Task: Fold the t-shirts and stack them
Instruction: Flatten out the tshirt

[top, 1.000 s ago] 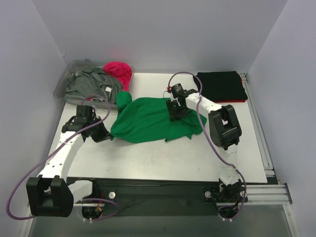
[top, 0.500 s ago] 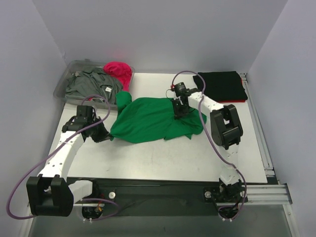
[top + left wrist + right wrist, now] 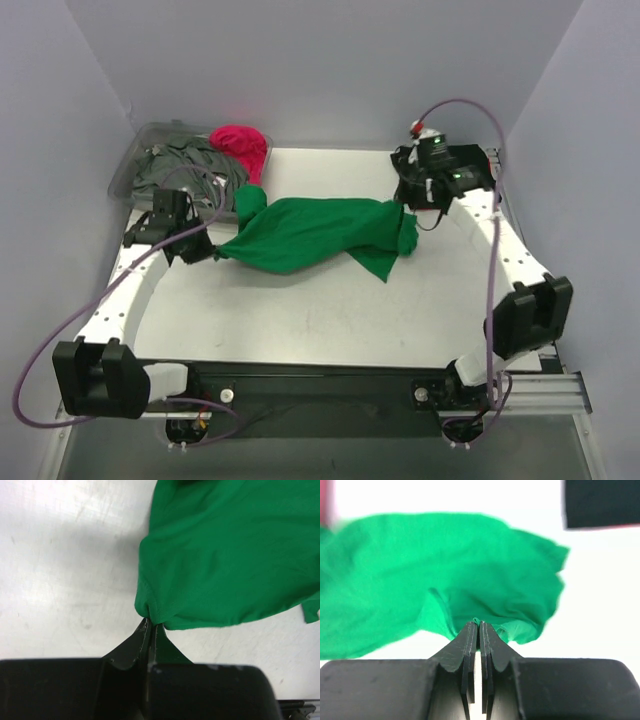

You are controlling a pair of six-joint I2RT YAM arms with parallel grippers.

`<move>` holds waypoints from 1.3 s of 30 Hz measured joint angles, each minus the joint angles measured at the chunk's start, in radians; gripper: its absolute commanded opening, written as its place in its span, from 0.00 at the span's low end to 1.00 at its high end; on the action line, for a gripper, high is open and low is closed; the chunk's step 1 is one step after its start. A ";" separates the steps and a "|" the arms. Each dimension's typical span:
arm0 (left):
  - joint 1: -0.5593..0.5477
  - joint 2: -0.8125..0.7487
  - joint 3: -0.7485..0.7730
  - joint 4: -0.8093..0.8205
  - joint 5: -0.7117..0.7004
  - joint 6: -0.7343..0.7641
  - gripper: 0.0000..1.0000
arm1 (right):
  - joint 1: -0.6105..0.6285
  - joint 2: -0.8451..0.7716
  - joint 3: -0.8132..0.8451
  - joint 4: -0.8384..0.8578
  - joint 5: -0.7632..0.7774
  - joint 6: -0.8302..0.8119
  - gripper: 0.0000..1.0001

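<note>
Top external view showed the left claw (image 3: 207,250) pinched tight on the nine o'clock corner of the green t-shirt (image 3: 305,233). The right claw (image 3: 407,206) was clamped on its three o'clock end. The shirt stretched bunched between them across the middle of the worktop (image 3: 330,320), its long axis running nine to three. Each arm was nearest its own end, so spreading it flat looked the likely next move.

Green t-shirt (image 3: 310,232) spans mid-desk side to side, pinched at both ends, so there's no straight pass front-to-back through the centre. Back left is blocked by the clear plastic bin (image 3: 126,186) holding the grey t-shirt (image 3: 180,168) and pink t-shirt (image 3: 242,148); back right is taken by the black t-shirt (image 3: 600,502). Near half of the desk (image 3: 320,320) is open between left arm (image 3: 125,300) and right arm (image 3: 505,255).
</note>
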 measured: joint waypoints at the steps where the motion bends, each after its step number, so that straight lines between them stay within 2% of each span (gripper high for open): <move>1: -0.004 0.016 0.033 -0.003 -0.010 0.008 0.00 | -0.013 -0.048 0.008 -0.012 0.013 0.000 0.00; 7: -0.030 0.087 0.322 0.014 -0.034 0.042 0.00 | -0.053 -0.219 0.161 -0.052 0.142 -0.023 0.00; 12: -0.037 0.061 0.525 0.090 -0.036 0.046 0.00 | -0.047 -0.307 0.292 -0.047 0.244 -0.085 0.00; 21: -0.049 -0.252 0.509 0.301 -0.042 0.032 0.00 | 0.031 -0.526 0.377 0.026 0.309 -0.220 0.00; 26: -0.049 -0.326 0.531 0.380 -0.045 0.035 0.00 | 0.040 -0.561 0.502 0.061 0.311 -0.276 0.00; 29: -0.049 -0.304 0.534 0.412 -0.032 0.027 0.00 | 0.040 -0.568 0.519 0.107 0.320 -0.312 0.00; 32: -0.049 -0.230 0.534 0.426 0.007 0.003 0.00 | 0.012 -0.559 0.457 0.160 0.332 -0.343 0.00; 39: -0.052 0.126 0.591 0.412 0.111 -0.053 0.00 | -0.154 -0.348 0.357 0.206 0.271 -0.284 0.00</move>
